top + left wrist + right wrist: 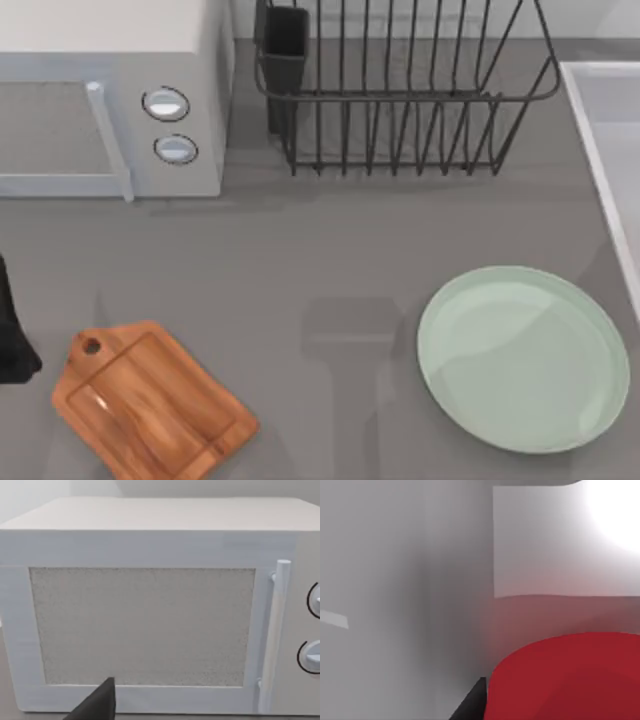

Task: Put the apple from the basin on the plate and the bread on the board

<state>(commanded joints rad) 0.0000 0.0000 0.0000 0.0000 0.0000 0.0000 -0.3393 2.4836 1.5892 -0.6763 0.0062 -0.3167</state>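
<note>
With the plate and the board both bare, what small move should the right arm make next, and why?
Probably close on the apple and lift it. The right wrist view shows it close up against pale basin walls, and the plate is bare. The left arm sits parked facing the microwave.

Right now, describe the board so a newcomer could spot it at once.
Start at the white microwave at the table's far left. Nearer the camera, by the left front edge, lies the board, flat and angled. It is the one brown wooden rectangle, with a holed handle, unlike the round mint plate.

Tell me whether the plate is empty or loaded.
Empty. In the top view the plate shows only bare mint surface; the apple sits close before the right wrist camera.
</note>
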